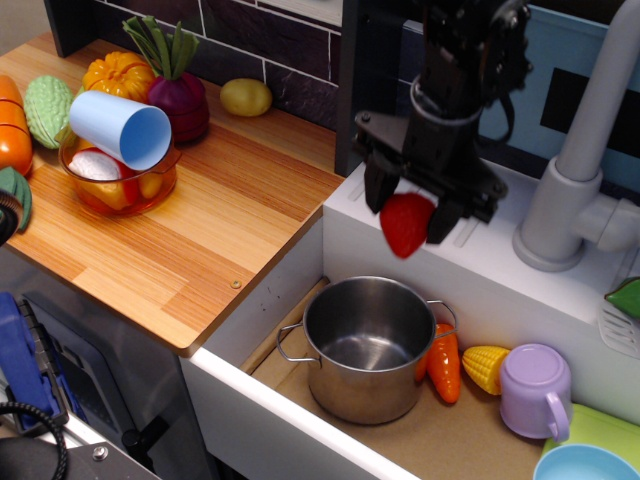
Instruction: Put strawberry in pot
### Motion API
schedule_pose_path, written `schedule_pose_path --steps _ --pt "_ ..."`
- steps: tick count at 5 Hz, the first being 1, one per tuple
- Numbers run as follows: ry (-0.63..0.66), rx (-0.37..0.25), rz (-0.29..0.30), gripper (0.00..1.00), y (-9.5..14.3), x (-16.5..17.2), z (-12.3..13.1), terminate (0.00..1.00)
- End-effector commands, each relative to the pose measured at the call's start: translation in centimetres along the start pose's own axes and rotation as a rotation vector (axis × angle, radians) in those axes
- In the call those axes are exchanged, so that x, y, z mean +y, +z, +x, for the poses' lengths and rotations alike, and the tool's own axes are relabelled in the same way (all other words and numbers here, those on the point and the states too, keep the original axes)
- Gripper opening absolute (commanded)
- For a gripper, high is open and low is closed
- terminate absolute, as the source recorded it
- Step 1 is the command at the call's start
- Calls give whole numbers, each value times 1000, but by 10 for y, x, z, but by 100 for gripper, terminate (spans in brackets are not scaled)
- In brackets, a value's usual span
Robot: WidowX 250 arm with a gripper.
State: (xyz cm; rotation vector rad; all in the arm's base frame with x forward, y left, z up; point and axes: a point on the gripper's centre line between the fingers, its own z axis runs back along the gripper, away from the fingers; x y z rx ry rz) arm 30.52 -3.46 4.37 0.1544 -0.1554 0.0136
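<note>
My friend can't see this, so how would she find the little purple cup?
Look in the sunken sink basin under the grey plastic faucet. Right of the shiny steel pot lie an orange toy carrot and yellow toy corn; next comes the lilac plastic mug, the only handled cup there.

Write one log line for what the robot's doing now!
gripper: shut on strawberry | strawberry: above pot | pot: empty
</note>
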Motion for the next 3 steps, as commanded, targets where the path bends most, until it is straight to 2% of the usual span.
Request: schedule_pose_path --steps 1,2,3 --pt "-25 -88 -4 100 3 -6 -11 0" --pt "-25 -88 -4 100 3 -6 -11 0" --pt "-25 -88 -4 100 3 -6 -11 100"
